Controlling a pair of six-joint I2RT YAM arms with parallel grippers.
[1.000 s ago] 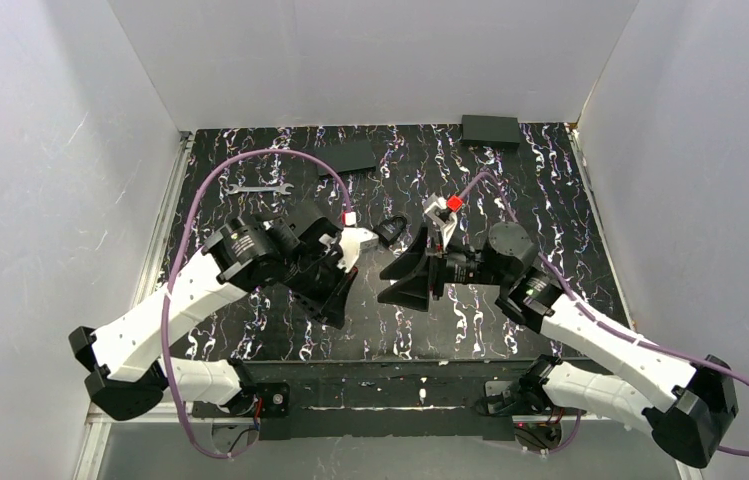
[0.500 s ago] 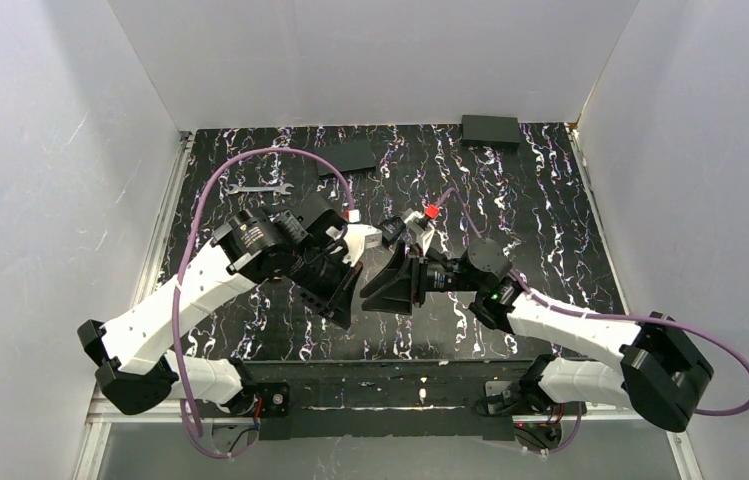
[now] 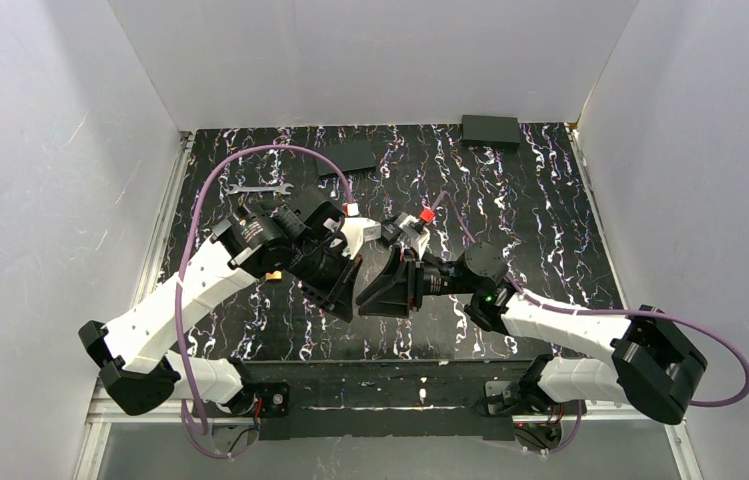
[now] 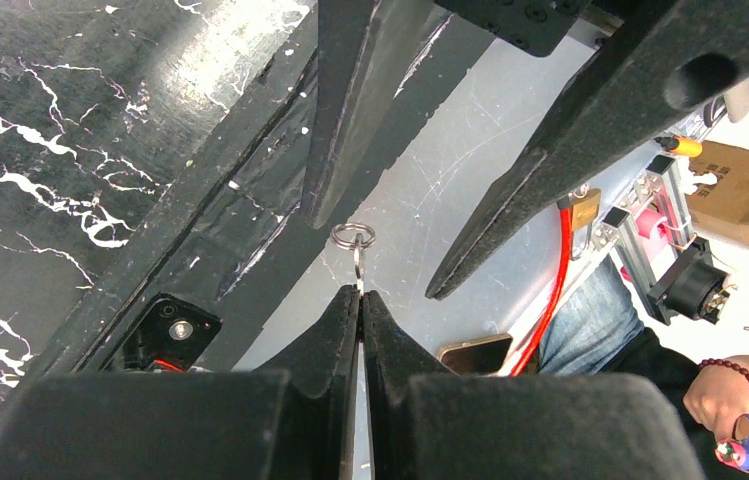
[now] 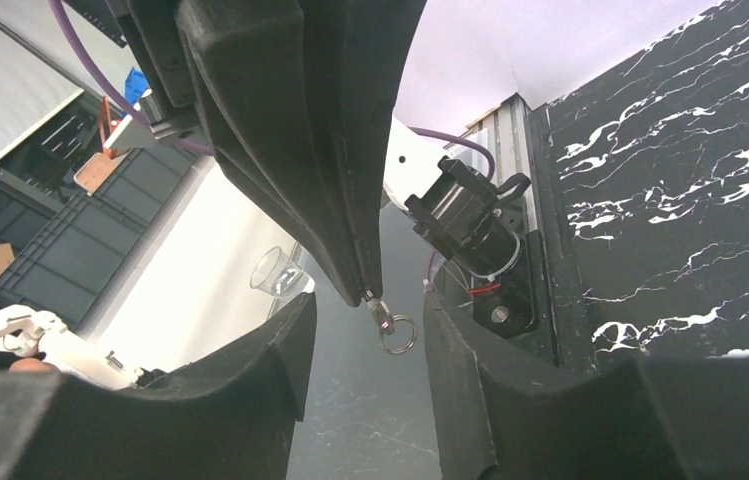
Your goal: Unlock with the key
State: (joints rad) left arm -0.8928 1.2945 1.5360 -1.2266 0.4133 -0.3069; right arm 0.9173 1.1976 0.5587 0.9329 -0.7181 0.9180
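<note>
your left gripper (image 4: 360,296) has its jaws pressed together on the key, which is hidden in the pinch. only its key ring (image 4: 353,237) pokes out at 12 o'clock. your right gripper (image 5: 370,305) faces it tip to tip over the worktop (image 3: 550,200), jaws spread either side of the ring without touching it.

One camera hangs high behind the arm bases and looks down on the whole bench (image 3: 550,200) and its white walls. The other two ride the wrists, each close behind its own fingers, the left claw (image 4: 359,296) and right claw (image 5: 370,300) facing each other. Both wrist views catch the key ring (image 4: 352,237) and the opposite claw's fingers.
</note>
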